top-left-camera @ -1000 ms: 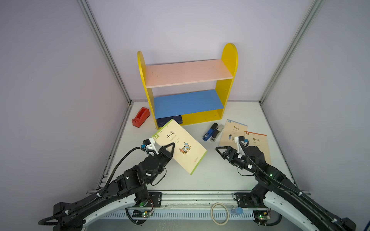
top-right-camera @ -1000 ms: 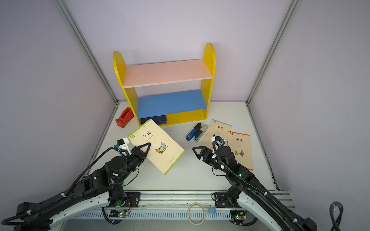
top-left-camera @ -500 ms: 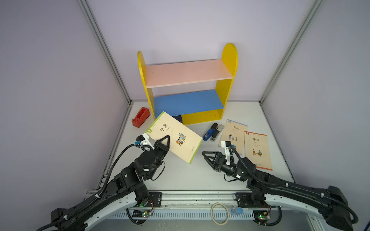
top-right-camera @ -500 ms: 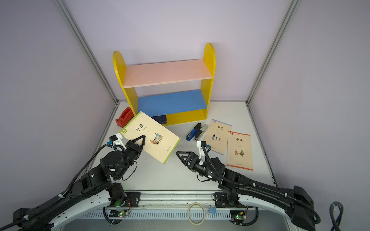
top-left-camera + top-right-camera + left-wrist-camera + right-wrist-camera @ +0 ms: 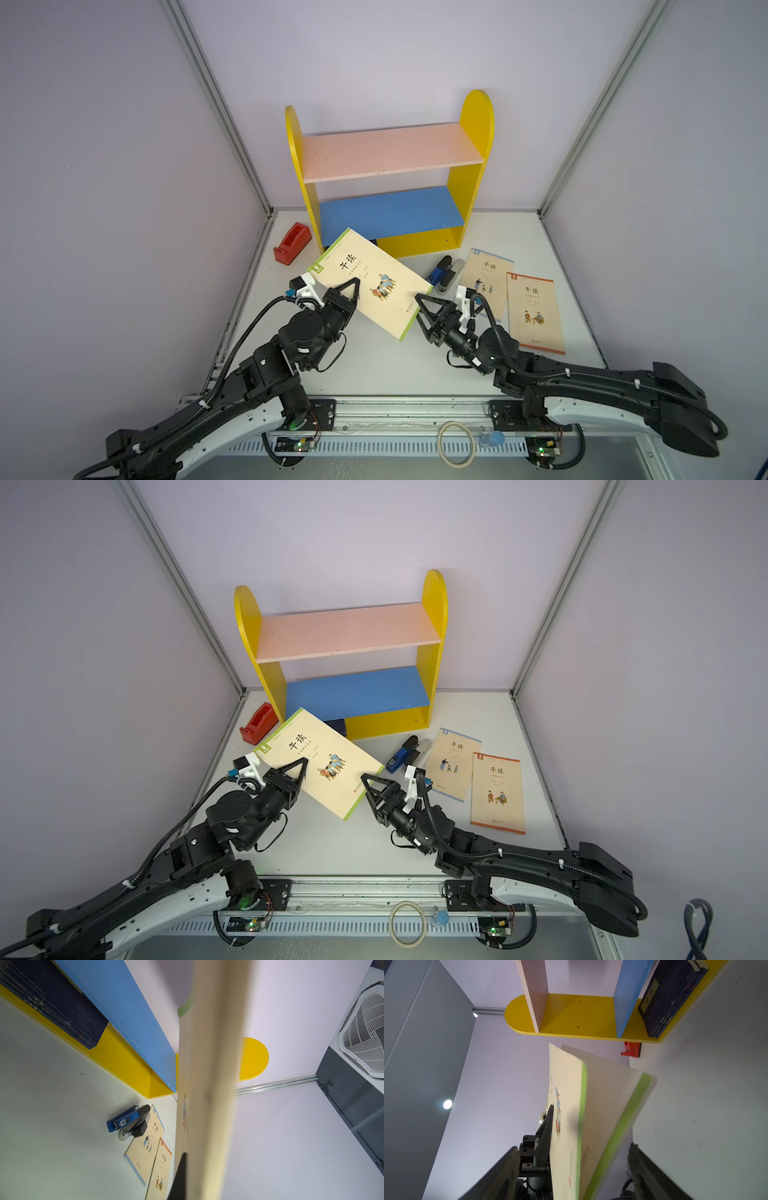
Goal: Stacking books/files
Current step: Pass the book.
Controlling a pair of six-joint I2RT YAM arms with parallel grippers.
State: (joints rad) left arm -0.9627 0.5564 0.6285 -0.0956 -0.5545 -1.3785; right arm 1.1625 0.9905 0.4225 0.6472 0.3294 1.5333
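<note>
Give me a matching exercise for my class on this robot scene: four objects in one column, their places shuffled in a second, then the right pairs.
Things
1. green-edged cream paperback
2. red plastic tape dispenser
3. blue-and-black stapler
4. stack of dark navy books

Places
a. on the yellow shelf unit's bottom board, under the blue shelf
b. clamped in the left gripper, off the white table
c. on the table beside the blue-edged cream paperback
d. on the table outside the shelf unit's side panel

Pairs: 1-b, 2-d, 3-c, 4-a
</note>
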